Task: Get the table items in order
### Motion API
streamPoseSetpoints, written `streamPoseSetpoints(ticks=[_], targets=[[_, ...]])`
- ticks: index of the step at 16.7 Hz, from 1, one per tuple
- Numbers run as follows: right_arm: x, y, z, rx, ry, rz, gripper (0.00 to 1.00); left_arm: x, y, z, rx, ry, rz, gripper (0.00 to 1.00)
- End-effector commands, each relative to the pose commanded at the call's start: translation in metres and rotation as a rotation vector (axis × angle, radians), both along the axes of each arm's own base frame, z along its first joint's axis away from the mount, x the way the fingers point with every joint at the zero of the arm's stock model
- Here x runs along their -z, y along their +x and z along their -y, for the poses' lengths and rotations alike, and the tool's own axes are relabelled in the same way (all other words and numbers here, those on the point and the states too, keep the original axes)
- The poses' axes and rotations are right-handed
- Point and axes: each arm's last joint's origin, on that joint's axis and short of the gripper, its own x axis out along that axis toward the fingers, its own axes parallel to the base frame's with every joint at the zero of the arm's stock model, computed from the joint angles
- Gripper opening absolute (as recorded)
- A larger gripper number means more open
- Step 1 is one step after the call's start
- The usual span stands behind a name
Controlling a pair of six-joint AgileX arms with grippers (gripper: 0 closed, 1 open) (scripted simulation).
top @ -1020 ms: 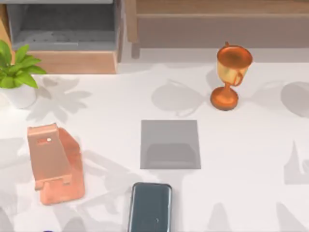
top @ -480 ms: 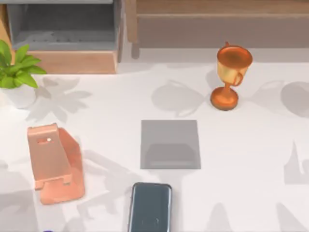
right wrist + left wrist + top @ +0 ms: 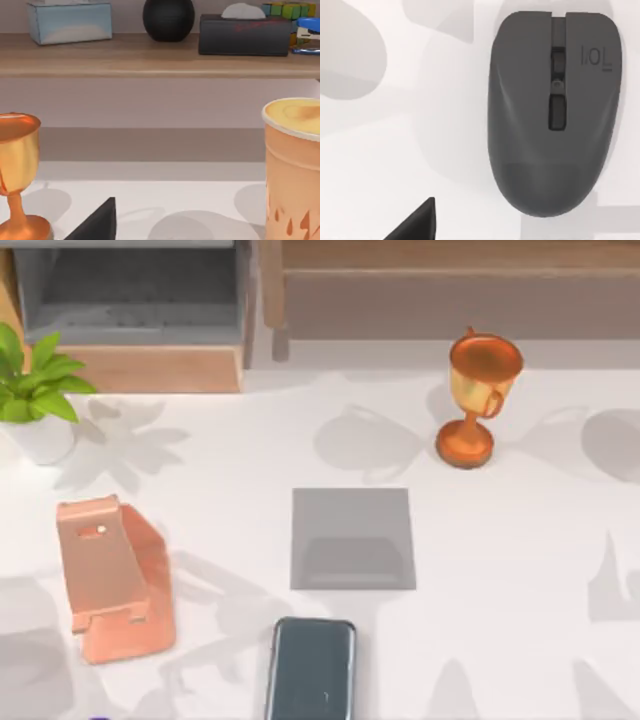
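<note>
The black mouse [image 3: 552, 115] lies flat on the white table right below my left wrist camera, with a dark corner of my left gripper [image 3: 417, 225] beside it and apart from it. The copper-gold trophy [image 3: 482, 390] stands upright at the back right. It also rises near my right gripper [image 3: 97, 222]. The flat grey pad [image 3: 352, 538] lies mid-table with nothing on it. At the left stands the salmon-pink phone stand [image 3: 110, 575], unoccupied. The dark glossy smartphone [image 3: 312, 668] lies flat at the front edge, just in front of the pad.
A green potted plant [image 3: 35, 380] stands at the back left before a wooden box [image 3: 130, 300]. In the right wrist view an orange paper cup [image 3: 295, 170] stands close by, and a wooden shelf [image 3: 150, 52] behind carries tissue boxes and a black vase.
Shadows at the table's front left have shifted. The trophy, pad, stand and phone stay where they were.
</note>
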Motion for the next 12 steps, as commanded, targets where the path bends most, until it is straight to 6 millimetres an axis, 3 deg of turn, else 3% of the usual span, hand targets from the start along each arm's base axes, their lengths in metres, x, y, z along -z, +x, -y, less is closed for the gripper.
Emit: streamPoseSetpoints(ticks=[3, 9, 12], targets=[[0.0, 0.0, 0.0, 0.0, 0.0, 0.0, 1.0, 0.011, 0.001, -0.001, -0.003, -0.004, -0.007, 1.0], [0.0, 0.0, 0.0, 0.0, 0.0, 0.0, 1.0, 0.07, 0.004, -0.003, -0.003, 0.006, 0.01, 1.0], [0.0, 0.0, 0.0, 0.0, 0.0, 0.0, 1.0, 0.089, 0.001, -0.002, -0.003, -0.001, -0.001, 1.0]])
